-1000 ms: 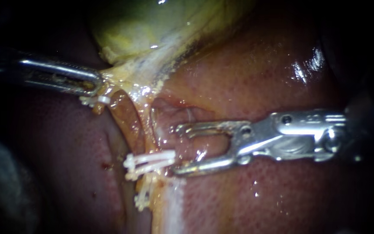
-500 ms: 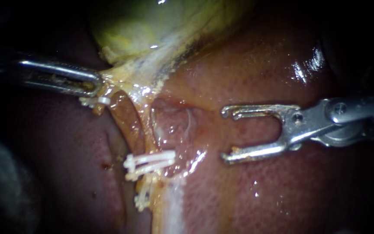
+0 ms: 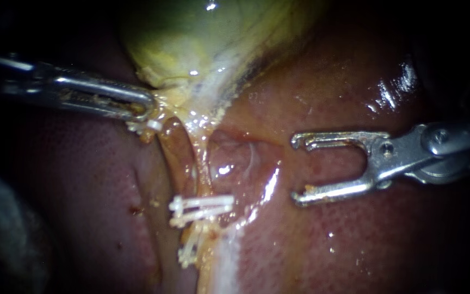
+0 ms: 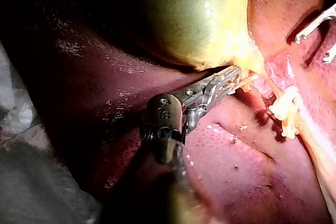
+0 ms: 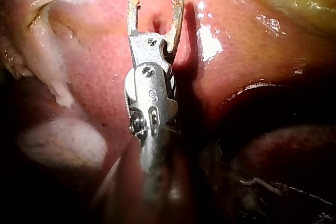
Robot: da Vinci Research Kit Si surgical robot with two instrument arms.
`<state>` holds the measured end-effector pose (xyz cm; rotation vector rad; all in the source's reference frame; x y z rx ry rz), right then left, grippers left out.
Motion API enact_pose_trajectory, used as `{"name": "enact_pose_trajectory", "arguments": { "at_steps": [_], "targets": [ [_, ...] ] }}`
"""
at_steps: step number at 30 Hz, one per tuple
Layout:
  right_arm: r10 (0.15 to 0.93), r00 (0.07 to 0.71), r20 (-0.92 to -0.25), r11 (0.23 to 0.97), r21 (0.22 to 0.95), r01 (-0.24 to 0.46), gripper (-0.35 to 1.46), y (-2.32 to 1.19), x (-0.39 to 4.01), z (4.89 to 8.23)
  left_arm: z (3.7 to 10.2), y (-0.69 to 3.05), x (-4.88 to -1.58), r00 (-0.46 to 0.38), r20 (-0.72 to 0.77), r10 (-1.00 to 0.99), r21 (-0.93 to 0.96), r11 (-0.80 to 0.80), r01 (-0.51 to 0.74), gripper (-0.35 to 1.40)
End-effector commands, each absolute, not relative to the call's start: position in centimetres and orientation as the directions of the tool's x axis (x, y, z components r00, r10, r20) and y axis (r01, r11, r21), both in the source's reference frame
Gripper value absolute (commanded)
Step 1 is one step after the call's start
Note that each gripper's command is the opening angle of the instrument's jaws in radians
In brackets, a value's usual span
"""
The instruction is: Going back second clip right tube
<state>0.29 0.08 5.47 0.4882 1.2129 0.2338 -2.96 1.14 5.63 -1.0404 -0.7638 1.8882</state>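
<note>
The clips (image 3: 202, 206) sat across the tube (image 3: 201, 174), the left instrument (image 3: 147, 108) clamped the gallbladder (image 3: 202, 49), and the right instrument (image 3: 295, 170), jaws apart and empty nearby, seemed on its retreat, needing a straight pull clear.

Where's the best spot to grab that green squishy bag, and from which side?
Probably the narrow yellowish tip of the gallbladder, from the left: its body bulges round, the tip tapers thin. The left instrument grips it there.
</note>
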Motion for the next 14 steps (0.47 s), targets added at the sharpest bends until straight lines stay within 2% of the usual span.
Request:
{"name": "enact_pose_trajectory", "arguments": {
  "at_steps": [1, 14],
  "targets": [
    [0.426, 0.343, -0.837, 0.874, 0.479, 0.084, 0.5, 0.07, 0.28, 5.47, 5.66, 1.13, -2.98, -0.316, -0.37, 0.873, -0.8, -0.473, -0.369, -0.35],
    [0.427, 0.342, -0.837, 0.873, 0.48, 0.085, 0.5, 0.08, 0.26, 5.44, 5.71, 1.12, -3.05, -0.319, -0.37, 0.873, -0.802, -0.473, -0.366, -0.35]
  ]
}}
